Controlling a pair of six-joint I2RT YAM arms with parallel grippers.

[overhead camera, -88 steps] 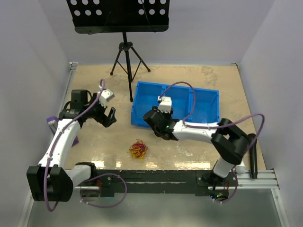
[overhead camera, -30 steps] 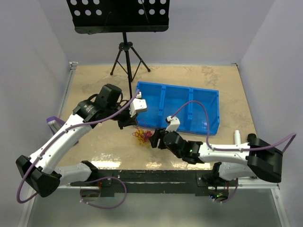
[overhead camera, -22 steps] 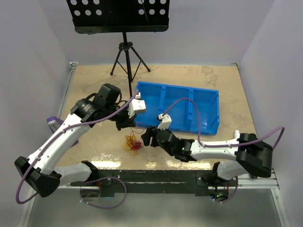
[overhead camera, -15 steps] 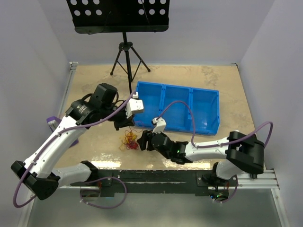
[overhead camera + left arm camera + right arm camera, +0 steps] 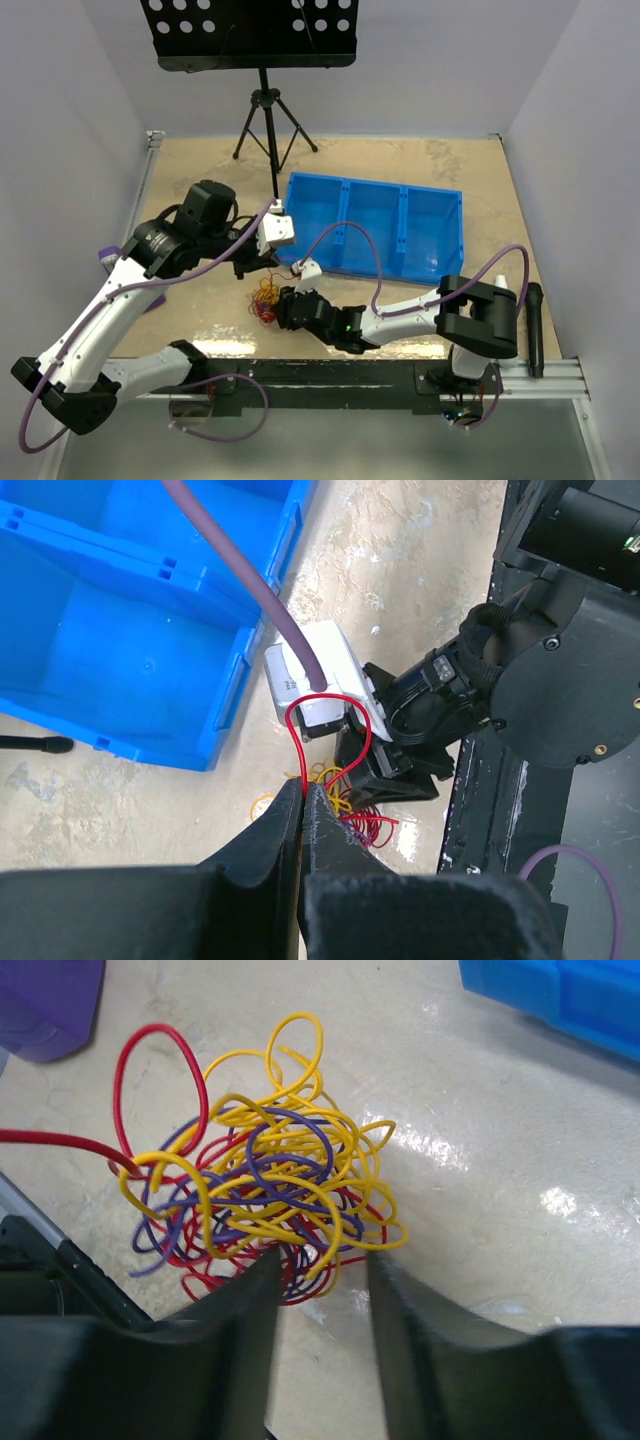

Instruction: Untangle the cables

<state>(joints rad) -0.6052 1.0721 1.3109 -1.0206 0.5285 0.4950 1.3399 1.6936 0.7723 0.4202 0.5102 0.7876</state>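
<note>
The left gripper (image 5: 303,798) has its fingers pressed together on a single red strand (image 5: 330,705), which arches up toward 12 o'clock and curves down into the cables (image 5: 348,818), a small tangle lying on the table (image 5: 400,560) at 5 o'clock of the pinch. The right gripper (image 5: 320,1290) stands spread, the tangle's lowest loops dipping between its fingers and the bulk at its 12 o'clock. From above the tangle lies at 7 o'clock of the blue bin (image 5: 380,230); the right wrist view shows purple strands among the yellow and red, and a purple object (image 5: 40,1000) at 10 o'clock
</note>
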